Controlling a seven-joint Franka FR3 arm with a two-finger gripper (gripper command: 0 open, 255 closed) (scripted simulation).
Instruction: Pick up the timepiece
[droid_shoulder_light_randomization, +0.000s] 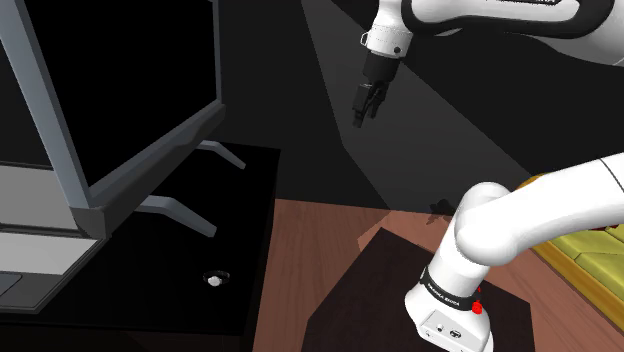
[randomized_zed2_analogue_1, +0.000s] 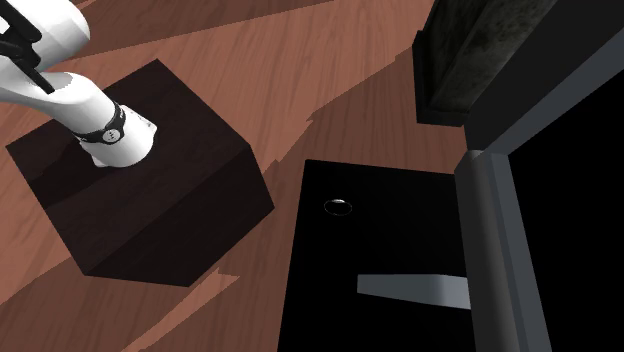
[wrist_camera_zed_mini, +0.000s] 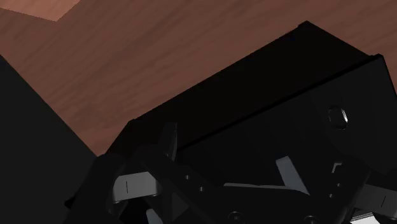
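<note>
The black two-finger gripper (droid_shoulder_light_randomization: 361, 114) hangs high in the air at the end of the white Franka arm (droid_shoulder_light_randomization: 470, 15), pointing down and holding nothing; whether it is open or closed cannot be told. The timepiece is a small wristwatch (droid_shoulder_light_randomization: 215, 279) with a pale face and a dark band. It lies on the top of a low black cabinet (droid_shoulder_light_randomization: 255, 170), near the cabinet's front edge and just in front of a grey foot (droid_shoulder_light_randomization: 175, 212) of the large television (droid_shoulder_light_randomization: 120, 90) that stands there. In the shoulder view the wristwatch lies well apart from the gripper, far below it and to the left, so the coming move is likely a long reach down and across towards the cabinet. The band's long axis is too small to make out (a closer look would probably be needed before turning the hand to match). The arm's base sits on a dark box stand (droid_shoulder_light_randomization: 375, 270) on a wood floor (droid_shoulder_light_randomization: 310, 240), beside the cabinet.
</note>
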